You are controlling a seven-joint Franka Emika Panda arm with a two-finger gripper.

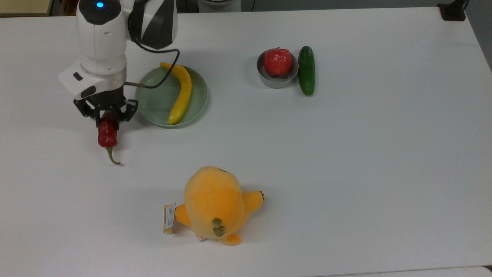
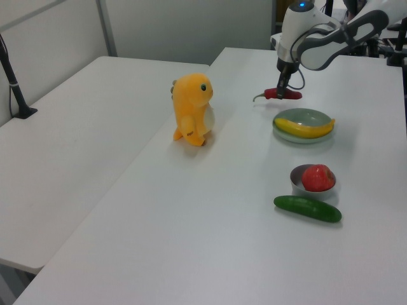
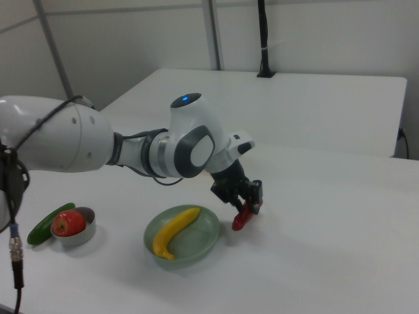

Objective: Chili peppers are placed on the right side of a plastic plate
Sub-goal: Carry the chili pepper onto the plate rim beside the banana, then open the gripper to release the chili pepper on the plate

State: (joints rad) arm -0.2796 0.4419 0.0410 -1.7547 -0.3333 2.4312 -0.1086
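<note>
1 chili (image 1: 107, 135), plate (image 1: 153, 104), banana (image 1: 180, 94), bowl (image 1: 269, 80), apple (image 1: 277, 61), cucumber (image 1: 306, 75), plush (image 1: 213, 204).

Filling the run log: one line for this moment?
gripper: shut on chili | chili: lifted | plate: holds banana

A white table (image 1: 346, 173) carries brightly coloured things. The chili (image 1: 107, 134) is glossy dark red with a thin green stem. The plate (image 1: 153, 104) is pale mint green, and a yellow banana (image 1: 180, 94) lies in it. A red apple (image 1: 277, 61) with lighter, yellowish patches sits in a silver-grey metal bowl (image 1: 275, 80); the cucumber (image 1: 306, 75) beside it is dark green. The plush toy (image 1: 215, 204) is orange-yellow — paler on its belly in the left view — with olive-green spots on its back and a white-and-yellow tag. The robot arm (image 1: 102, 38) is white with black joints and a glowing blue light; its gripper (image 1: 106, 114) is black, with a black cable.
</note>
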